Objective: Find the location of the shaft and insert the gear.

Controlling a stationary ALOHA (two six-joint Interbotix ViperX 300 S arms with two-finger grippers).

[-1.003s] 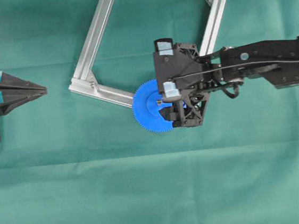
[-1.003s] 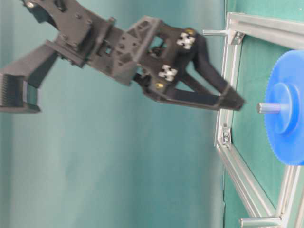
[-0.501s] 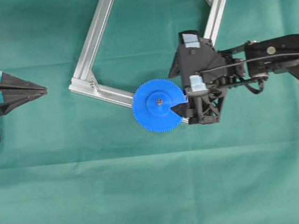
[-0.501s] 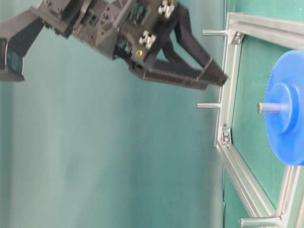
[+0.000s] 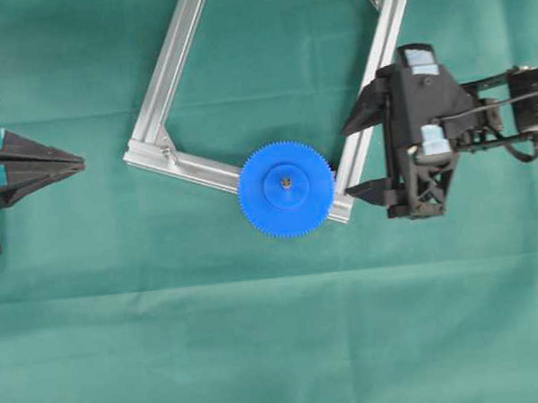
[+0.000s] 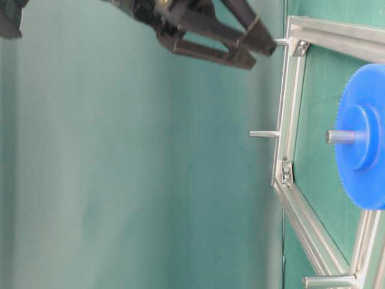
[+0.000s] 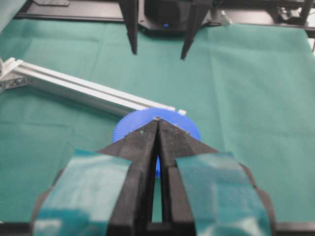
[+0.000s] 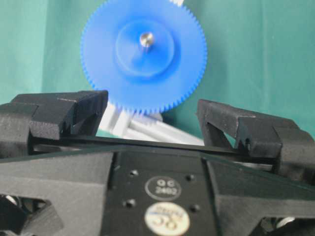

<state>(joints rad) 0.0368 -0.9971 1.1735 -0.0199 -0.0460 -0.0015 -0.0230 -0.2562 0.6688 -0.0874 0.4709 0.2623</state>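
right pincer: wide open, nothing between the fingers, hanging off to the side of the frame and clear of the work. in its own wrist view both fingertips frame an empty gap with the gear beyond them.

gear: ahead of the right pincer's tips, apart from them, lying flat over the lower corner of the aluminium frame. the shaft shows as a silvery tip poking up through the hub's centre hole, so the gear looks seated; the table-level view has the pin standing proud of the hub.

handling, judged: moulded plastic, stiff and light, probably slick on the smooth faces. the fine teeth are the weak part, so a pinch across the rim risks marring them or slipping. the raised hub looks the better hold, or a flat grip across the disc's edge with gentle force. lifting off-axis could bind the bore on the pin.

left pincer: fingers pressed together, nothing held, far from the gear on the other side of the tabletop, pointing toward it.

hard to make out: how far down the shaft the gear sits, and whether its underside rests on the bar. the gear covers the shaft's base and the frame beneath it. the left wrist view hides most of the gear behind its own fingers. the table-level view crops the right pincer.
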